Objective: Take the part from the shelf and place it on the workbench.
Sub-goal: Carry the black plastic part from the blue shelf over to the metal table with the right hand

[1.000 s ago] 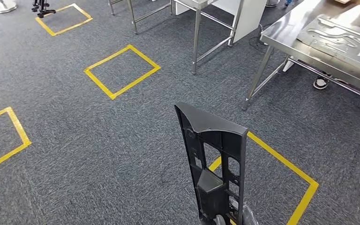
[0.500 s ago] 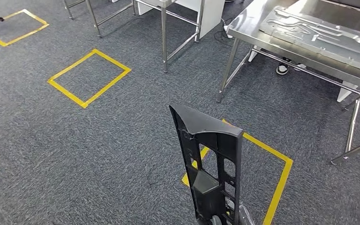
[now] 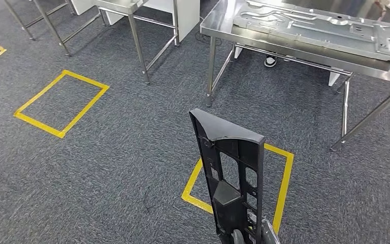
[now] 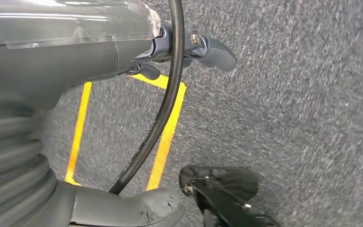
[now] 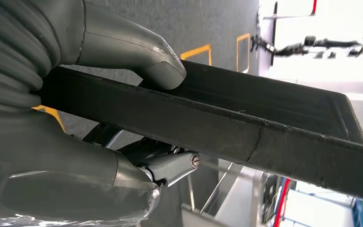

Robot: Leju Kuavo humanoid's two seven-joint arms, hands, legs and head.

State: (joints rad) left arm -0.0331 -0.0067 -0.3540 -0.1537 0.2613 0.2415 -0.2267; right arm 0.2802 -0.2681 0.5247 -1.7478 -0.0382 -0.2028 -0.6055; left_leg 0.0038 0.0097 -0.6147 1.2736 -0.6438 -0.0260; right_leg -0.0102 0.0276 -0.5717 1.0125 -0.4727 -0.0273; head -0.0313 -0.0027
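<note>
A long black plastic part (image 3: pixel 228 173) stands upright in the lower middle of the head view, over grey carpet. My right hand (image 3: pixel 265 235) grips its lower end at the picture's bottom edge. In the right wrist view the thumb (image 5: pixel 123 45) lies over the part (image 5: pixel 246 123), with the fingers (image 5: pixel 170 165) closed beneath it. The steel workbench (image 3: pixel 223 23) stands ahead to the right and carries a large stamped metal panel (image 3: pixel 315 25). My left hand (image 4: pixel 75 52) hangs above the carpet, holding nothing, its fingers (image 4: pixel 212 47) and thumb (image 4: pixel 146 208) apart.
A yellow taped square (image 3: pixel 282 178) marks the floor just before the workbench; another (image 3: pixel 61 104) lies to the left. A second steel table (image 3: pixel 137 40) and a white panel (image 3: pixel 188 15) stand at the back. A person's shoe (image 3: pixel 270 61) shows under the bench.
The whole view has swung: the workbench and floor squares have slid left and the bench now stands more squarely ahead. The part stays upright in my right hand.
</note>
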